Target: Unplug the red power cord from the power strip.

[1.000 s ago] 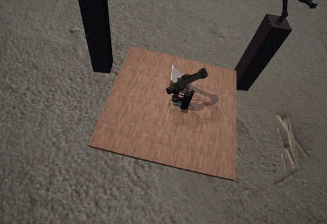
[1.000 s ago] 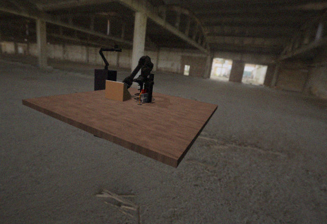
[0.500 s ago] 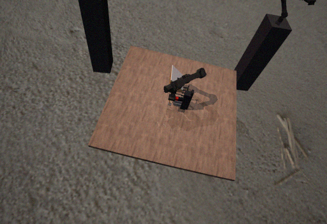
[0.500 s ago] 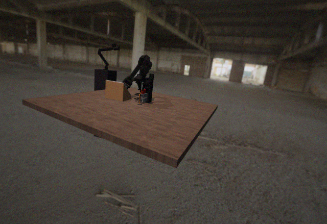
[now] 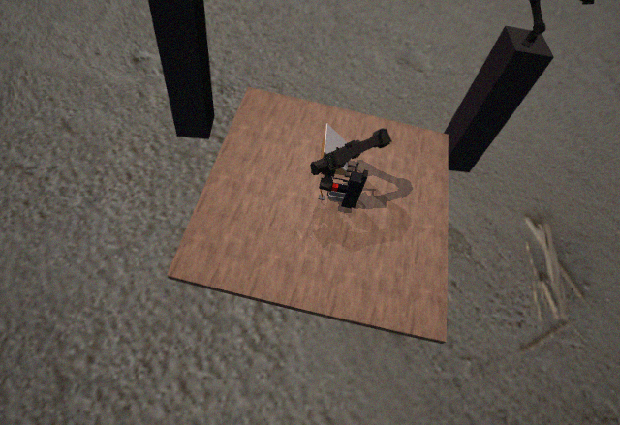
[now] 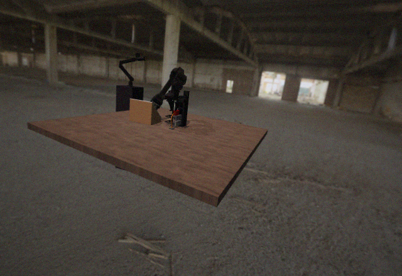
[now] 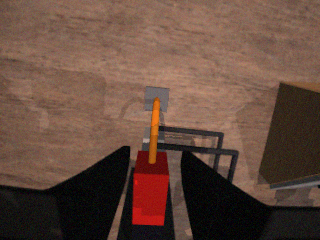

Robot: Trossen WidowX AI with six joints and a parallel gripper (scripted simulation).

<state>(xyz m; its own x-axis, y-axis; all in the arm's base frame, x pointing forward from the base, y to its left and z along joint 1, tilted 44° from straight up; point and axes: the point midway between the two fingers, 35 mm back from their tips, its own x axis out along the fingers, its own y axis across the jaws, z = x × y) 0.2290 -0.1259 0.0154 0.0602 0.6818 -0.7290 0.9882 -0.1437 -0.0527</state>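
Note:
The red plug is low and close in the wrist view. Its orange cord runs to a small grey square on the table. My gripper is partly open around the plug; a gap shows on each side, and the fingers hold nothing. A tall black upright block, which looks like the power strip, stands beside the plug, with a grey box low down. Whether the plug is seated is hidden.
A wedge-shaped box with an orange-brown face stands to the right in the wrist view. Dark thin frames lie between it and the plug. The wooden table lies beneath. Another arm stands on a pedestal beyond the table.

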